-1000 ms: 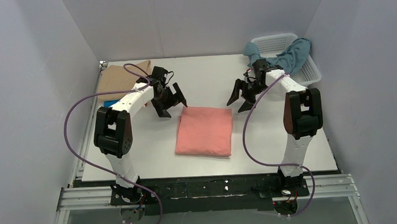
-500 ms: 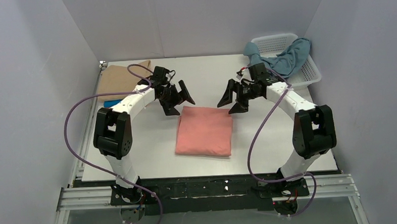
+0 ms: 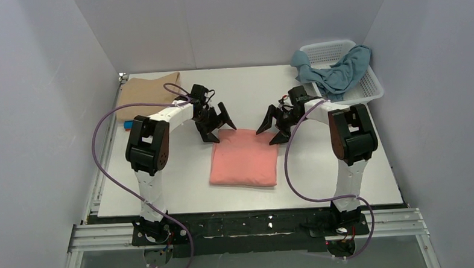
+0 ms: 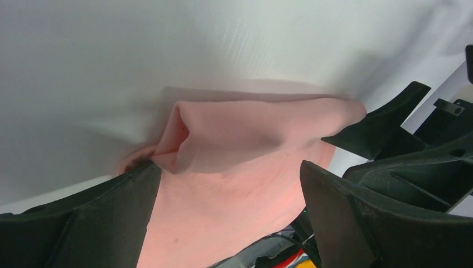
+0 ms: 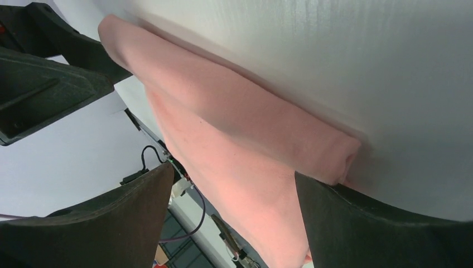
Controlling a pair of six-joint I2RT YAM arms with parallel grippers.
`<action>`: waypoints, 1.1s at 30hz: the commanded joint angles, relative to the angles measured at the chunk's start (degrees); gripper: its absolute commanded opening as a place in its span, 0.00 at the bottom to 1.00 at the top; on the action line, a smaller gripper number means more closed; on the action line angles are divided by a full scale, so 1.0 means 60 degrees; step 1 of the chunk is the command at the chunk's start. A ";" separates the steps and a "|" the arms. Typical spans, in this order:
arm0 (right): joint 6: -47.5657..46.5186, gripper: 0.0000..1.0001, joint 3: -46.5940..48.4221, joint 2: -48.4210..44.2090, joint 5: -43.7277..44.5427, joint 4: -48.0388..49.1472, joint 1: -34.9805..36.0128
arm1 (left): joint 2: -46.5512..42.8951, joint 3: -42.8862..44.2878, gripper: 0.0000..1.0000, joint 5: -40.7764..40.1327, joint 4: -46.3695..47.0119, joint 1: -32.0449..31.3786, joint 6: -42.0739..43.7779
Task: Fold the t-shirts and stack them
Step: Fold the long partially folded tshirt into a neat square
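- pink shirt [image 3: 243, 158]: folded into a rectangle, lying flat mid-table [image 3: 182, 185].
- left gripper [image 3: 217, 127]: jaws spread wide, pinching nothing. It sits low at the shirt's far-left corner, and the wrist view shows that corner between the fingers.
- right gripper [image 3: 270, 129]: jaws spread, empty, at the far-right corner, with the folded edge between the fingers.
- tan shirt [image 3: 145, 92]: flat at the table's far-left, with a sliver of blue shirt [image 3: 128, 123] at its near edge.
- grey-blue shirt [image 3: 337, 72]: bunched, draped over the white basket [image 3: 373, 90] at far-right.

The left arm [image 3: 170, 114] and right arm [image 3: 321, 108] are white-shelled with bulky black joint housings and looping purple cables [image 3: 94, 149].
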 commanded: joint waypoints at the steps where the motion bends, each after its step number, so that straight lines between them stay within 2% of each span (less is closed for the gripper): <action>1: -0.0464 0.89 0.0241 0.0056 0.1535 -0.0461 -0.0104 | -0.0304 -0.0695 0.98 -0.1262 -0.1767 -0.0038 0.0652; 5: -0.1103 0.90 0.0859 -0.1012 0.2116 -0.1308 -0.0126 | -0.0724 0.0602 0.98 -0.1703 -0.3087 -0.0038 0.1439; 7: -0.1292 0.90 0.1008 -0.1898 0.2443 -0.1523 -0.0126 | -0.1307 0.0600 0.98 -0.1705 -0.3117 -0.0042 0.1526; 13: -0.1041 0.91 -0.0253 -0.5061 0.4199 -0.1303 -0.0183 | -0.3535 -0.1004 0.98 -0.2151 -0.2736 -0.0045 0.1633; 17: -0.0579 0.91 -0.1680 -0.7087 0.5357 -0.0980 -0.0451 | -0.4077 -0.1935 0.98 -0.2695 -0.2738 -0.0038 0.1542; 20: -0.0086 0.91 -0.2410 -0.8421 0.6441 -0.1141 -0.0638 | -0.4130 -0.2388 0.98 -0.2946 -0.2561 -0.0049 0.1430; 24: 0.0328 0.91 -0.3372 -0.9728 0.7712 -0.1316 -0.0761 | -0.3775 -0.2830 0.98 -0.2402 -0.1962 -0.0059 0.1202; 28: 0.0487 0.92 -0.4160 -1.0702 0.7896 -0.1087 -0.0826 | -0.3187 -0.2974 0.98 -0.2154 -0.1634 -0.0155 0.1083; 33: 0.0546 0.92 -0.4588 -1.1012 0.7845 -0.1077 -0.0859 | -0.2626 -0.3037 0.98 -0.1809 -0.1441 -0.0577 0.0977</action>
